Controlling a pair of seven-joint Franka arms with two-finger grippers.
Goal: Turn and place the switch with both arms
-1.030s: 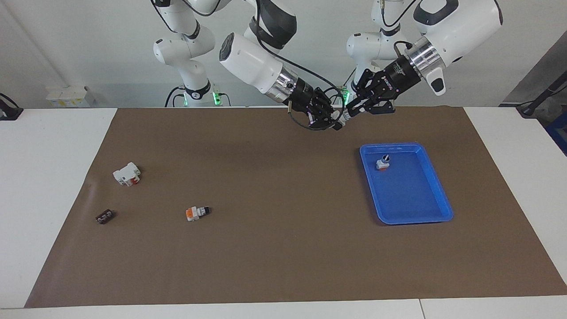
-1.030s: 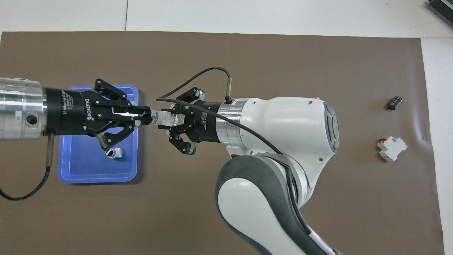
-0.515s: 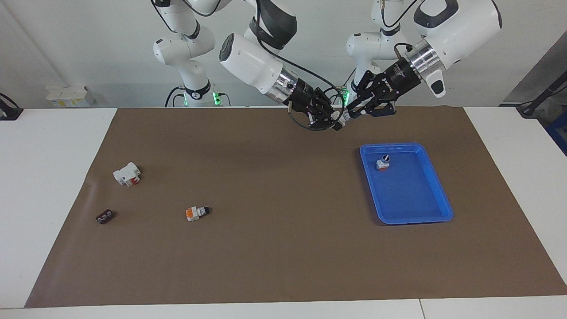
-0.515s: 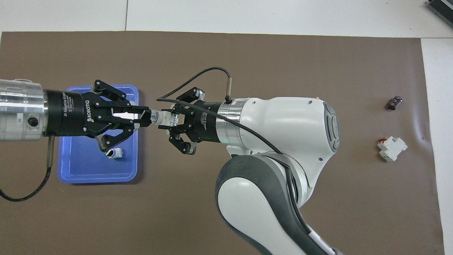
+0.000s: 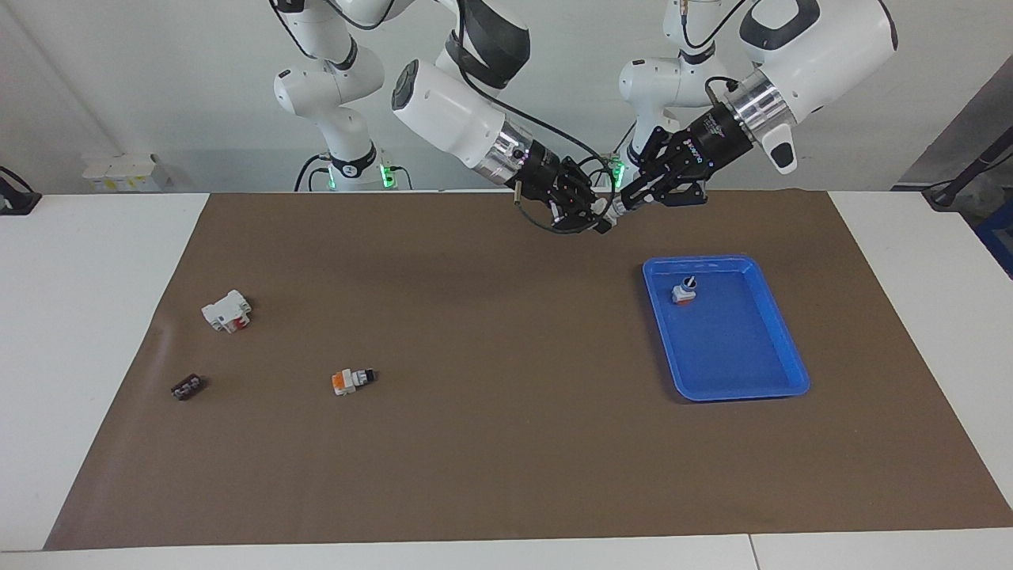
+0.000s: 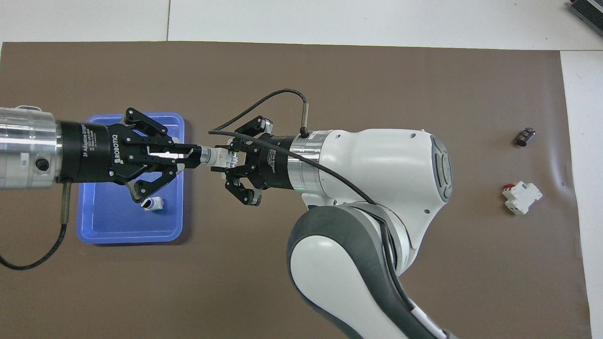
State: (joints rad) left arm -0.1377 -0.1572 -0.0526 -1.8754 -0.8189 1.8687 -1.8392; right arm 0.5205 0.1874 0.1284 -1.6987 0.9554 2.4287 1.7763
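Observation:
The switch (image 6: 220,157), small and white-grey with a bit of green showing, hangs in the air between my two grippers; it also shows in the facing view (image 5: 612,207). My left gripper (image 6: 197,155) is part open around its knob end, and in the facing view (image 5: 625,201) it reaches in from the left arm's end. My right gripper (image 6: 228,161) is shut on its body from the other end, also seen in the facing view (image 5: 595,219). Both are up over the mat near the robots, beside the blue tray (image 5: 736,348).
The blue tray (image 6: 118,226) holds another small switch (image 5: 684,291), also in the overhead view (image 6: 152,204). An orange-based switch (image 5: 351,381), a white block with red (image 5: 226,310) and a small dark part (image 5: 187,386) lie toward the right arm's end.
Both grippers stay at the switch. The left wrist has shifted slightly. Nothing on the table has moved.

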